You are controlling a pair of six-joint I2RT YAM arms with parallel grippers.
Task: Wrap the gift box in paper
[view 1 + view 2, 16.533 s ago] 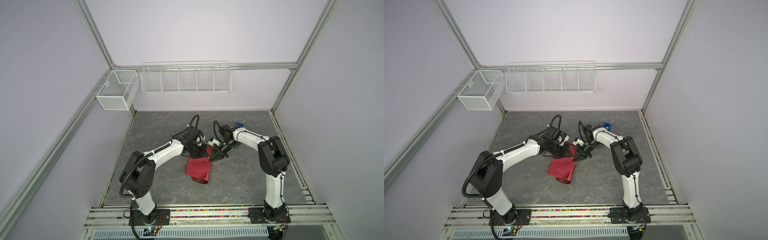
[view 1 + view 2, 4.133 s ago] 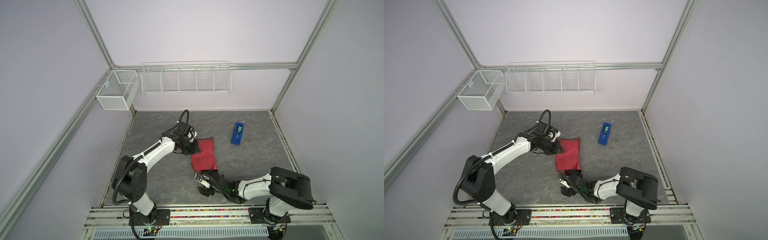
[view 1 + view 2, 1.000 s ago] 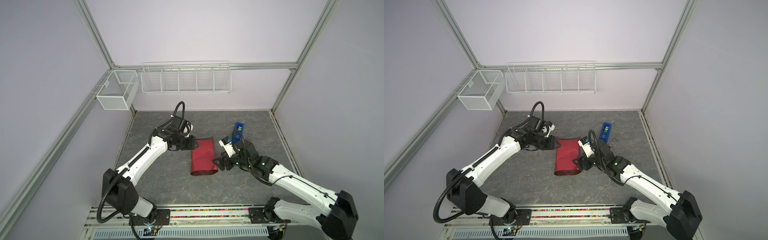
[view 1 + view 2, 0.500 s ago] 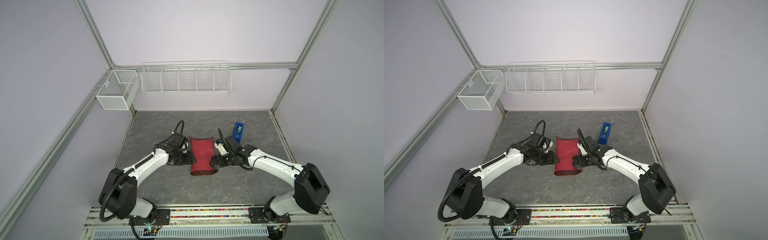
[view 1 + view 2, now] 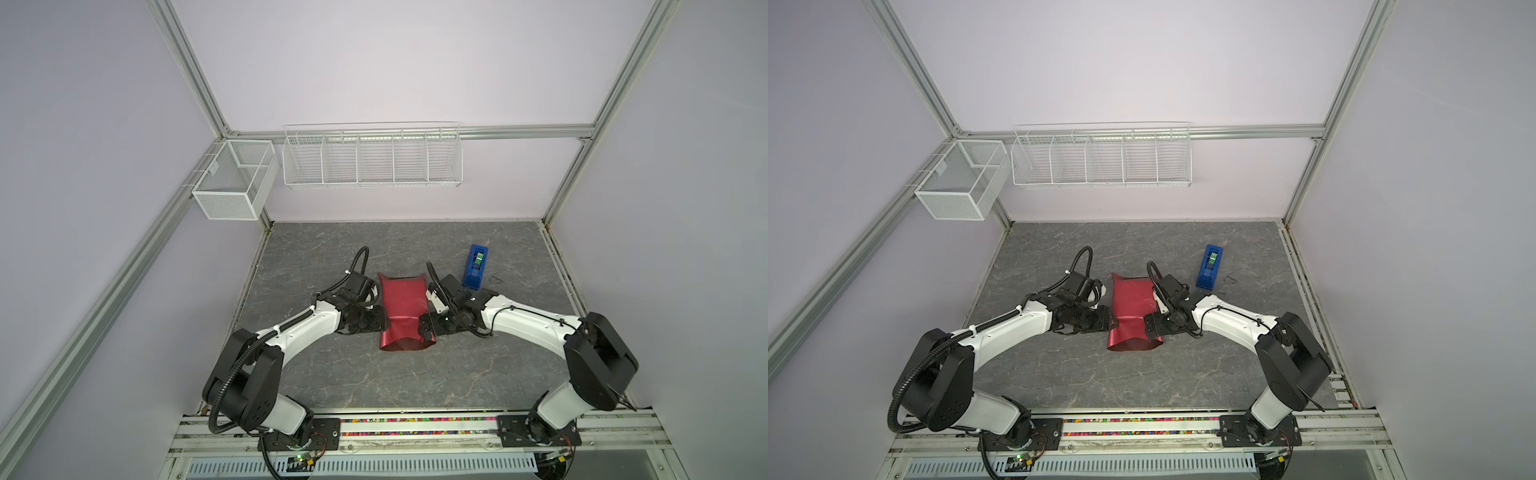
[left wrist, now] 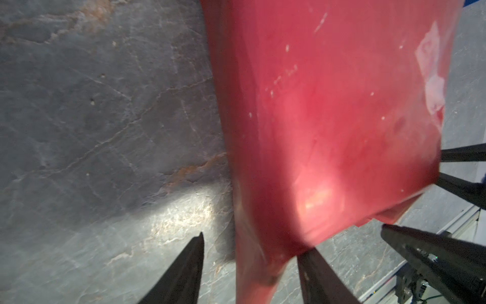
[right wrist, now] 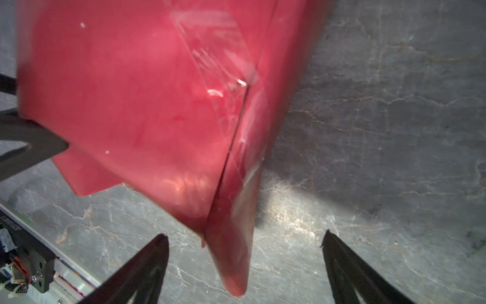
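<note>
Top view: left tool [image 5: 384,326] and right tool [image 5: 423,328], both spread, closer against the paper [image 5: 404,305] than before.

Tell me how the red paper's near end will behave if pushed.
Probably floppy: the paper gapes hollow at that end. Its glossy sheen suggests a grip may slip. Existing creases suggest it keeps dents.
</note>
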